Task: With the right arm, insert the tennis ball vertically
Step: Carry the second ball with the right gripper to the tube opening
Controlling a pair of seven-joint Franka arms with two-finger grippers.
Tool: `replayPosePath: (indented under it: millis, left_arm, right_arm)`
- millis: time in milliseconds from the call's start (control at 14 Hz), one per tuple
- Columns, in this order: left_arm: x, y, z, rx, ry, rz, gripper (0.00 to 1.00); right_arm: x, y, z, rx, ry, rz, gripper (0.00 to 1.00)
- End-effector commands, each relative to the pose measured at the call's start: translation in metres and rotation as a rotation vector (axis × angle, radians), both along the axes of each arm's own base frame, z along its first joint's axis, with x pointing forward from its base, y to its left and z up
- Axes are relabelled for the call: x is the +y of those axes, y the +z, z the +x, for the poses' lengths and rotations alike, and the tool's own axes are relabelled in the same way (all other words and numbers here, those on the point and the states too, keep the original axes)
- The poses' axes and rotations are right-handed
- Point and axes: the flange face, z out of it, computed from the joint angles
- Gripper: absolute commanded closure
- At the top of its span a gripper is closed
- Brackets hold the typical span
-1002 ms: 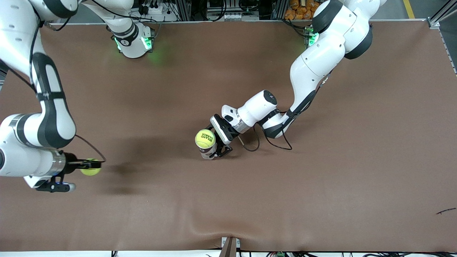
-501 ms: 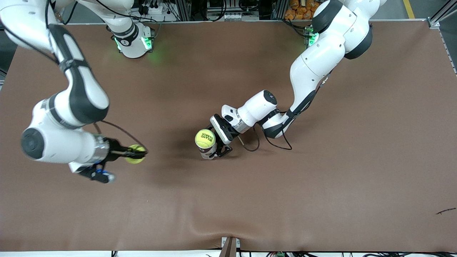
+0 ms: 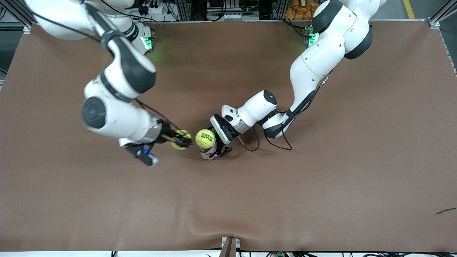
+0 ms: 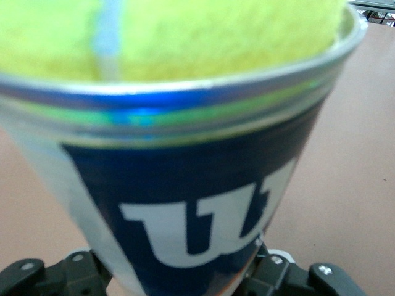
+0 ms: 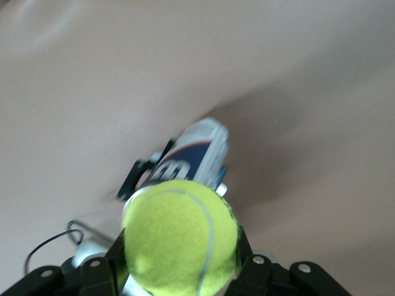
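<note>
A blue and white tennis can [image 3: 209,152] stands upright mid-table, with a yellow tennis ball [image 3: 205,138] resting in its open top. My left gripper [image 3: 218,147] is shut on the can's lower body; in the left wrist view the can [image 4: 197,203] fills the frame with that ball [image 4: 185,31] at its rim. My right gripper [image 3: 182,140] is shut on a second yellow tennis ball [image 3: 179,139], in the air just beside the can's top, toward the right arm's end. In the right wrist view the held ball [image 5: 179,237] sits between the fingers, with the can [image 5: 197,157] past it.
The brown table mat [image 3: 321,185] is bare around the can. A black cable [image 3: 264,141] loops from the left wrist onto the mat beside the can. The mat has a ripple near the front edge [image 3: 228,228].
My right arm has swung from the right arm's end of the table to just beside the can, carrying its ball. The left arm and the can have not moved.
</note>
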Motion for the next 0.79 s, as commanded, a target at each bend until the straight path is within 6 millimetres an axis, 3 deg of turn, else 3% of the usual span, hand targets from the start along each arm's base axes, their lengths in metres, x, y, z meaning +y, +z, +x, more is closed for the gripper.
replayPosePath:
  millis: [0, 215, 716]
  left_arm:
    - [-0.002, 0.007, -0.001, -0.005, 0.004, -0.01, 0.18]
    - [-0.002, 0.006, -0.002, -0.004, 0.004, -0.008, 0.18]
    - [-0.001, 0.004, -0.002, -0.004, 0.004, -0.006, 0.18]
  right_arm:
    - [0.02, 0.012, -0.009, 0.021, -0.069, -0.003, 0.61]
    - [0.035, 0.011, -0.014, -0.006, -0.065, -0.003, 0.56]
    - [0.05, -0.006, -0.012, -0.074, -0.048, -0.012, 0.56]
